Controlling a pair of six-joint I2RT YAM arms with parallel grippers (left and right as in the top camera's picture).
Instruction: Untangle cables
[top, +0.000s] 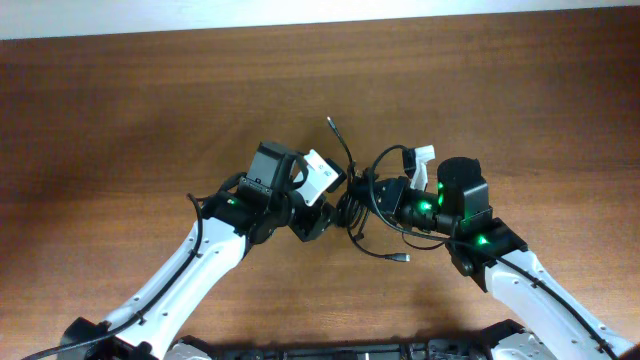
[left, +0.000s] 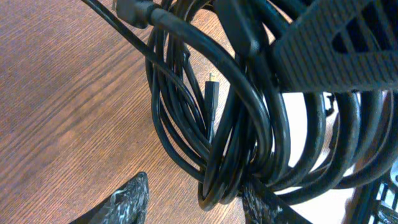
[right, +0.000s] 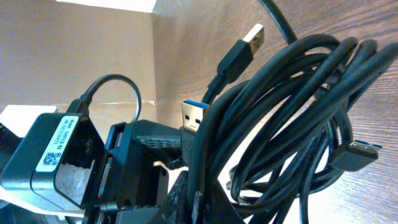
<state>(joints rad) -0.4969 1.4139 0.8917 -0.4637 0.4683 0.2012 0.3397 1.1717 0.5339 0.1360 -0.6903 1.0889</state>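
The cables (top: 355, 205) are a bundle of thin black cords coiled together, held above the table between my two grippers. My right gripper (top: 378, 197) is shut on several strands of the cables (right: 280, 124), with its fingers (right: 198, 200) pinching them at the bottom of the right wrist view. My left gripper (top: 330, 215) is open. In the left wrist view its fingers (left: 196, 202) stand wide apart, with the low end of the cables (left: 242, 124) hanging against the right finger. Loose plug ends (right: 252, 37) stick out of the coil.
One cable end with a plug (top: 330, 123) pokes toward the far side, and another (top: 402, 258) trails toward the near side. The brown wooden table (top: 150, 110) lies underneath. The right gripper's black body (left: 336, 43) fills the upper right of the left wrist view.
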